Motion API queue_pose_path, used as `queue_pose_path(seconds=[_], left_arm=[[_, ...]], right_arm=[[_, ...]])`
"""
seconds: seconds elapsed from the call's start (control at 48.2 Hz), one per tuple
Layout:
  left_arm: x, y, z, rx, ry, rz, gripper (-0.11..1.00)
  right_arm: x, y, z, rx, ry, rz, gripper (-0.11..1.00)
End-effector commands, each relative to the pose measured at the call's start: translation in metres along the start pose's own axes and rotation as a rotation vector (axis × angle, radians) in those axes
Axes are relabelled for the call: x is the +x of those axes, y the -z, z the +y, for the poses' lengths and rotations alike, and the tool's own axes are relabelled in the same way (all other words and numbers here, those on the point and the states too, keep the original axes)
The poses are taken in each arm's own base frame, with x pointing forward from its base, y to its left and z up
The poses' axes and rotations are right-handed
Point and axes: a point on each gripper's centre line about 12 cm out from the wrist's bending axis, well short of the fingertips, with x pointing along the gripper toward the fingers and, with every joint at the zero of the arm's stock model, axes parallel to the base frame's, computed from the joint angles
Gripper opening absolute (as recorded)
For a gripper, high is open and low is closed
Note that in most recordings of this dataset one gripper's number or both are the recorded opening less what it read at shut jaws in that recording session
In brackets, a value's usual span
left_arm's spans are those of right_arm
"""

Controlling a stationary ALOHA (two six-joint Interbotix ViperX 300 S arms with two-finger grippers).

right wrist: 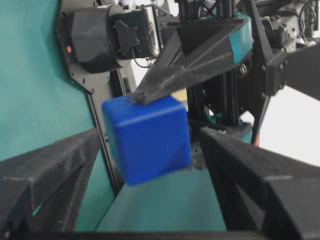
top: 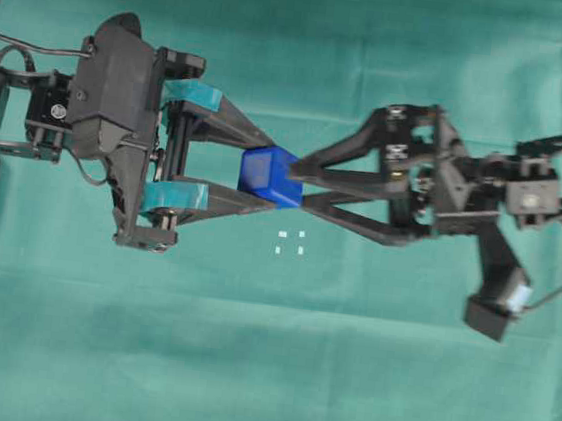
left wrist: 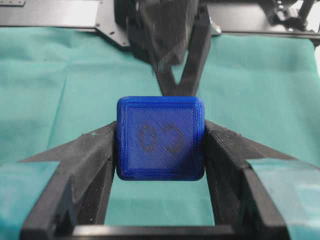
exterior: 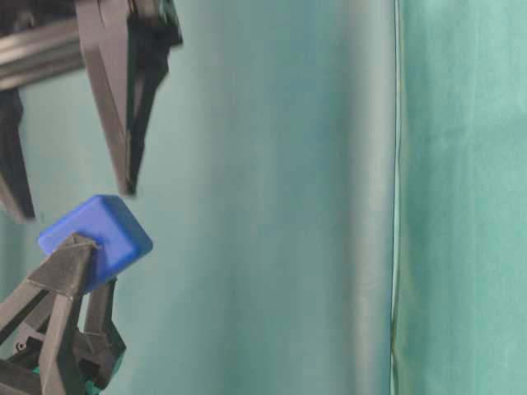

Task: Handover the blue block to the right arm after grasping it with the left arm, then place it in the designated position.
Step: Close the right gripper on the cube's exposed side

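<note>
Handover point: the blue block (top: 271, 175) hangs in mid-air above the green cloth (top: 264, 370), pinched by your left gripper (top: 256, 176).

Your right gripper (top: 299, 184) stands wide, fingers flanking the cube, not closed on it. It looks light, rigid printed plastic, smooth with rounded edges, so probably a bit slick: take the two free flat faces squarely. The white marks (top: 290, 243) lie just below.

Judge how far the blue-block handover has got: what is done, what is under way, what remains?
Done: the left gripper clamps the blue block off the cloth. Under way: the right gripper, jaws open, straddles it without gripping. Left: transfer, then placing it on the white marks.
</note>
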Motion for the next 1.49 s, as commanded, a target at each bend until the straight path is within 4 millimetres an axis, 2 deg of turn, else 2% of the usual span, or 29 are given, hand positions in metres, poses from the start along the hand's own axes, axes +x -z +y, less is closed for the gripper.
queue_pose_path(seconds=[0.0, 0.291, 0.83, 0.913, 1.038, 1.474], left_arm=[[-0.005, -0.01, 0.0, -0.003, 0.0, -0.032, 0.46], [-0.005, -0.01, 0.001, -0.004, -0.002, -0.031, 0.46], [-0.005, -0.01, 0.001, -0.004, -0.002, -0.028, 0.47], [-0.005, -0.01, 0.0, -0.003, -0.001, -0.023, 0.46], [-0.005, -0.009, 0.001, -0.004, -0.002, -0.017, 0.46], [-0.006, -0.011, 0.001, 0.001, -0.002, -0.022, 0.47]], right_arm=[[0.007, -0.004, -0.017, -0.014, 0.039, -0.014, 0.89], [0.025, -0.004, -0.022, -0.045, 0.042, -0.017, 0.89], [0.027, -0.003, -0.023, -0.045, 0.036, -0.004, 0.87], [0.027, 0.0, -0.021, -0.045, 0.023, 0.019, 0.79], [0.027, 0.001, -0.021, -0.044, 0.016, 0.034, 0.52], [0.027, 0.002, -0.021, -0.04, 0.013, 0.038, 0.52]])
